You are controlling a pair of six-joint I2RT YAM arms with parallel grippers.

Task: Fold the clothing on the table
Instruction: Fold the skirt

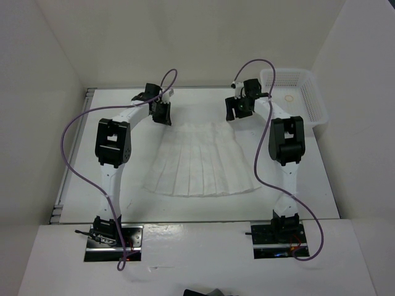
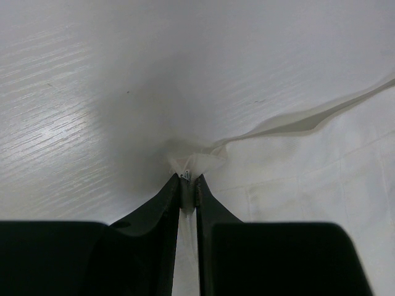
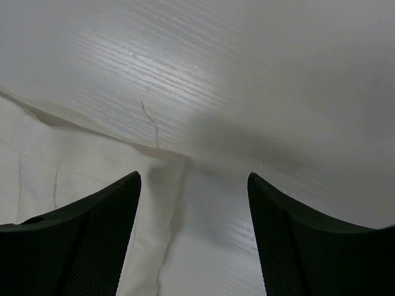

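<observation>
The clothing, a white pleated skirt, lies flat on the table with its narrow waistband at the far side and its flared hem toward the arm bases. My left gripper is at the waistband's left corner. In the left wrist view that gripper is shut on a pinched bit of the clothing, whose edge is pulled into a small peak. My right gripper hovers at the waistband's right corner. Seen from the right wrist, it is open, straddling the corner of the clothing without gripping it.
A white perforated basket stands at the table's far right corner, close behind the right arm. White walls enclose the table on three sides. Purple cables loop from both arms over the table.
</observation>
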